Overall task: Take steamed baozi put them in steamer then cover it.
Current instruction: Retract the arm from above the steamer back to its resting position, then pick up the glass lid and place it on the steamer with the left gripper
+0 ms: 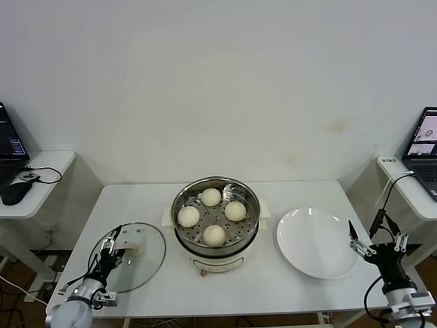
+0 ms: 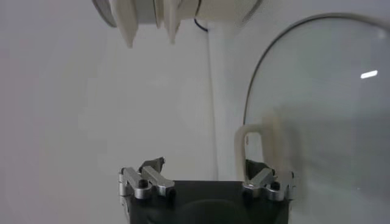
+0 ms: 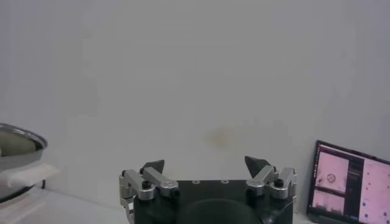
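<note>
White wall is seen behind a white tabletop (image 1: 287,198), at whose middle the steamer (image 1: 215,256) stands with all four steamed baozi (image 1: 188,216) already laid on its tray, while a white plate (image 1: 321,263) to the right is left bare. Only the covering is judged to remain: the cover (image 1: 147,256) lies flat to the steamer's left, and the left pincer (image 1: 116,247) is held over its handle with jaws apart, nothing gripped. The right pincer (image 1: 372,239) is parked beside the plate, jaws also apart
</note>
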You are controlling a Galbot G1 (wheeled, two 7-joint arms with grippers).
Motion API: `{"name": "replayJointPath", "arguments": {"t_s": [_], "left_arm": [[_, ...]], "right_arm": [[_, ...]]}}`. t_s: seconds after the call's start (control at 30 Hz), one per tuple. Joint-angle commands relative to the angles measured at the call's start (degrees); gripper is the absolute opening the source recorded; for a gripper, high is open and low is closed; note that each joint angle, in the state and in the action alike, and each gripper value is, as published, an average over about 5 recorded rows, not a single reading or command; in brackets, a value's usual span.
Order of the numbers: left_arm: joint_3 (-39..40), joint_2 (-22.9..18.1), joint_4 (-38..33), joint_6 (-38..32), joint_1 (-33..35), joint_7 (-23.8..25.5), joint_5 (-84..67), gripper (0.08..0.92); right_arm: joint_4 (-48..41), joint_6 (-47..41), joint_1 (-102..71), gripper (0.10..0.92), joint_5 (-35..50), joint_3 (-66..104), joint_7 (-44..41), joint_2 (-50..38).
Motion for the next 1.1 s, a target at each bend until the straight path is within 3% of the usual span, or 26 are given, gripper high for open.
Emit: {"name": "replayJointPath", "arguments": {"t_s": [0.03, 0.13, 0.33, 0.63, 0.8, 0.93, 1.1], "left_arm": [[0.2, 0.0, 3.2, 0.2, -2.5, 0.2, -0.5, 0.804], [0.3, -0.1, 3.7, 0.2, -2.6, 0.2, -0.8, 0.749], [0.5, -0.2, 5.0, 0.0, -2.9, -0.2, -1.9, 0.559], [-0.4, -0.4, 3.7, -1.5, -2.1, -4.2, -4.6, 0.290], [-3.2, -0.3, -2.6, -0.5, 1.7, -5.4, -6.3, 0.155], [-6.8, 0.3, -11.0, 4.4, 6.0, -3.9, -7.0, 0.129], [-10.8, 2.2, -22.9, 13.9, 10.8, 2.7, -8.6, 0.129]], "right_arm": [[-0.3, 0.0, -0.1, 0.823, 0.0, 0.0, -0.1, 0.1], [-0.4, 0.1, -0.1, 0.823, 0.0, 0.0, -0.2, 0.1], [-0.6, 0.1, 0.2, 0.823, 0.0, -0.2, -0.4, 0.2], [-0.3, 0.2, 0.1, 0.823, -0.1, -0.4, -0.7, 0.2], [0.2, 0.2, 0.1, 0.823, -0.2, -0.5, -0.8, 0.1], [0.4, 0.2, 0.4, 0.823, -0.3, -0.8, -0.8, -0.2], [0.8, 0.0, 0.7, 0.823, -0.9, -1.4, -0.8, -0.5]]}}
